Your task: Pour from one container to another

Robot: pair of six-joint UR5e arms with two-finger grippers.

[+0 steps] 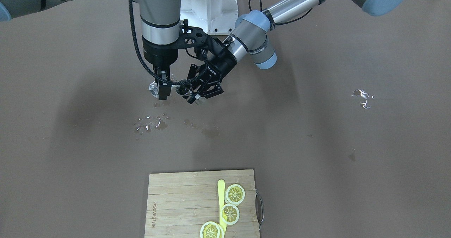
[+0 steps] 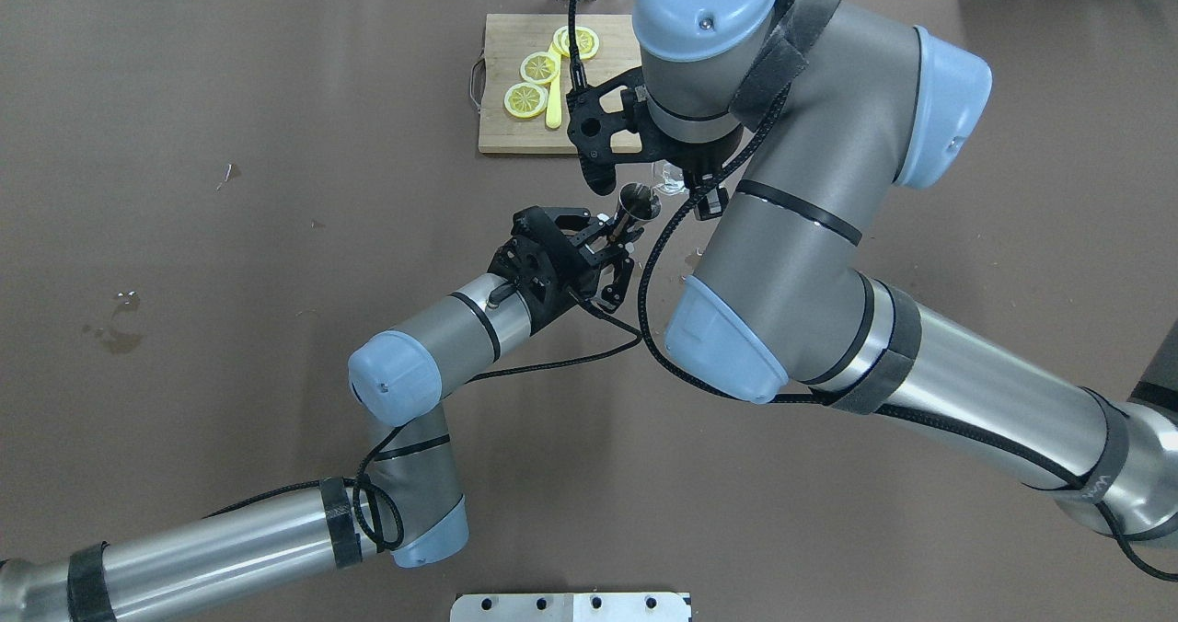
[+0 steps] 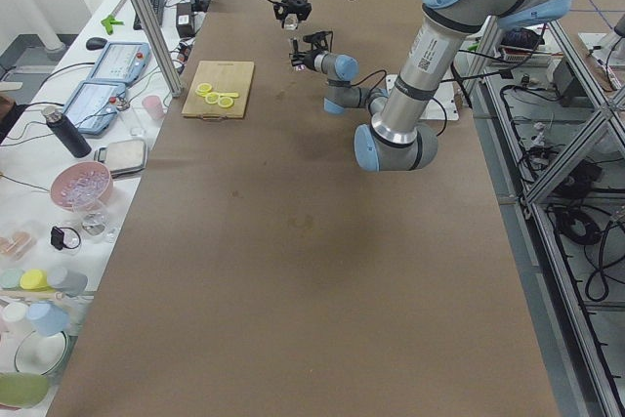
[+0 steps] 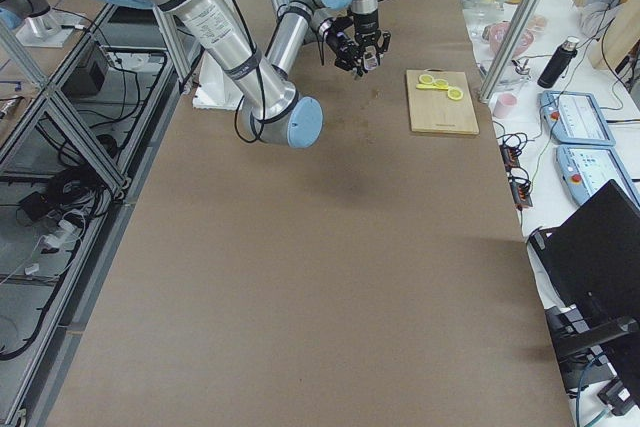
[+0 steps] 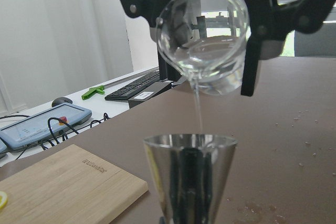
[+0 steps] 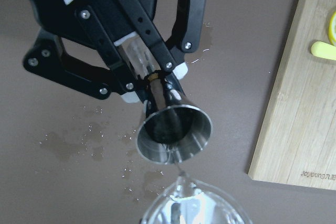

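tumbler (image 5: 202, 51) was clear glass, tipped, shedding thin stream | jigger (image 5: 189, 177) was upright beneath, grey steel | right gripper (image 1: 161, 88) clasped tumbler | left gripper (image 6: 150, 75) clasped jigger waist

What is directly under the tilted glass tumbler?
The steel jigger, held at its waist by the left gripper, is under the tumbler. A thin stream of clear liquid falls into its upper cup. How full the cup is cannot be seen.
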